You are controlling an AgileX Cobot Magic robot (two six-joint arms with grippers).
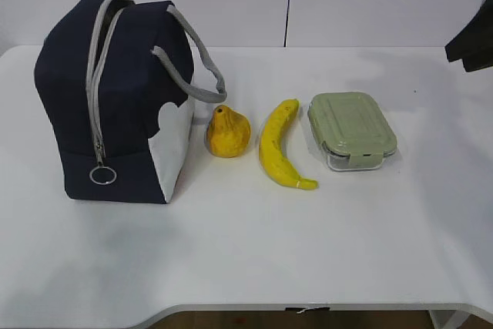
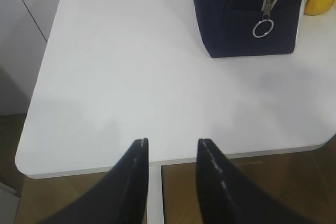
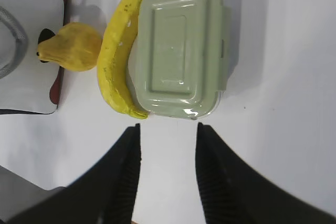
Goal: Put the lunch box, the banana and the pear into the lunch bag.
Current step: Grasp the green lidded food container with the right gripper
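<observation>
Right gripper (image 3: 167, 129) spread, empty, to the right of the lunch box (image 3: 181, 48); left gripper (image 2: 172, 145) parted, empty, over bare table (image 2: 131, 77)

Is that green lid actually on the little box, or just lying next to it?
On. The green lid sits squarely over the lunch box, covering its top in both views.

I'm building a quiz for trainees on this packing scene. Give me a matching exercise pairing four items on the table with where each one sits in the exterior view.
Items:
1. lunch bag
2. pear
3. banana
4. lunch box

Places:
A. furthest right in the row
B. between the pear and the lunch box
C. right beside the bag's white panel
D. far left, standing upright

Pairs: 1-D, 2-C, 3-B, 4-A
</observation>
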